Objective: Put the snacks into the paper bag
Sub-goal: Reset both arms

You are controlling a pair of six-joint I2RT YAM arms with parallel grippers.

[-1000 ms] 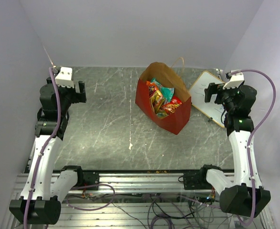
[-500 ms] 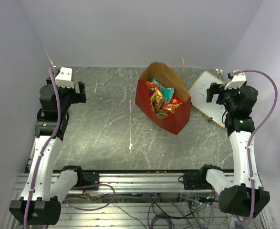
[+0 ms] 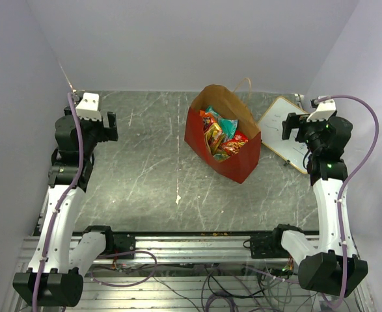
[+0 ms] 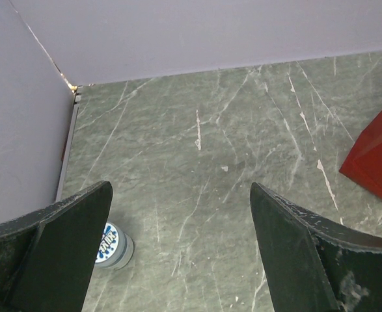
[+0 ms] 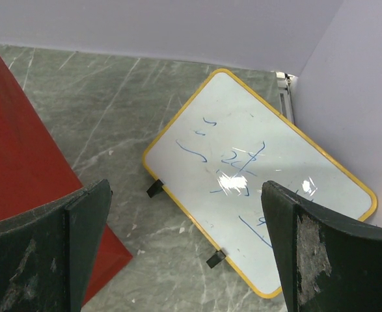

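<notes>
- On the overhead view the paper bag (image 3: 239,164) stands upright on the counter (image 3: 145,175), a little right of centre in the upper half of the frame. It is red outside and brown inside, with its mouth open.
- The snacks (image 3: 220,134) are inside the bag, a jumble of orange, red, teal and yellow packets sitting below the rim. I can't separate them beyond their colours.
- My left claw (image 4: 177,260) is released. Its two dark fingers are spread wide at the bottom corners of the left wrist view, with only green-grey counter showing between them.
- In the overhead frame that claw hangs at the left, well apart from the bag. Only a red corner of the bag shows at the right edge of the wrist view.
- A small round white-and-blue object (image 4: 112,244) sits on the counter at the lower left of the left wrist view, just beside the left finger. I can't tell what it is.
- My right claw (image 5: 184,260) is released too, fingers wide apart and gripping nothing. It hovers at the right of the overhead frame, above a whiteboard (image 5: 256,188).
- The whiteboard has a yellow frame, blue scribbles and two small black tabs on its near edge. It lies at an angle on the counter, just beside the bag's right side.
</notes>
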